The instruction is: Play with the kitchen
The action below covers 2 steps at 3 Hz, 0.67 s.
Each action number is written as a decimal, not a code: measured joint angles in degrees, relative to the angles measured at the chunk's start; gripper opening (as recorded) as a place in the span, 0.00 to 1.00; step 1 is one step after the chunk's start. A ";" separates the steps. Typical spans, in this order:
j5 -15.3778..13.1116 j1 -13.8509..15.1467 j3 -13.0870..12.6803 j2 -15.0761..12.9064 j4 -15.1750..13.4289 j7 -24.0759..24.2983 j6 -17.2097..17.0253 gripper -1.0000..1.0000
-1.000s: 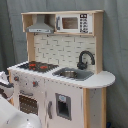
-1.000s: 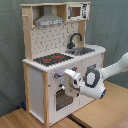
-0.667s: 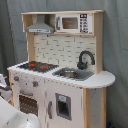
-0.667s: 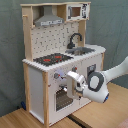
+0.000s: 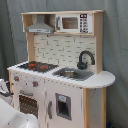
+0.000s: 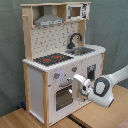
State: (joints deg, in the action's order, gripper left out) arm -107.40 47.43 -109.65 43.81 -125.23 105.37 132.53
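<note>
- The kitchen (image 6: 62, 60) stands on a wooden table (image 6: 20, 120) against a grey backdrop, and its front face is right where the arm's claw (image 6: 79, 83) has reached in.
- In the second exterior view the claw sits at the lower cabinet front, just under the worktop edge, held a little way out in front of the panels.
- The claw is spread apart, not clenched on anything, though the wrist and its round white joint (image 6: 102, 90) cover most of it.
- The relation that matters: the kitchen's front lies straight ahead of the claw, and the arm comes in from the second exterior view's right, so any pull would run back along the arm, away from the cabinet.
- Just beside the claw, toward the second exterior view's left, is the windowed oven door (image 6: 64, 96); on its other side is the narrow cupboard door with its dark panel (image 6: 91, 73).
- Above the claw, along the cabinet top, are the stovetop (image 6: 52, 58) and, further along, the sink (image 6: 80, 50) with the black faucet (image 6: 75, 39).
- Well above the claw are the grey hood (image 6: 48, 20) and the small microwave (image 6: 76, 11).
- In the first exterior view only a pale bulk of the arm (image 5: 12, 116) shows at the bottom corner, in front of the kitchen's base.
- My guess is the next move is to work one of those front doors, and it depends on which handle the claw is lined up with.
</note>
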 joint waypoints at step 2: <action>0.22 -0.98 0.27 -0.09 -7.66 6.78 -5.55 1.00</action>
State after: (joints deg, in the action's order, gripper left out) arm -107.19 46.44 -109.39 43.72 -132.90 112.16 126.98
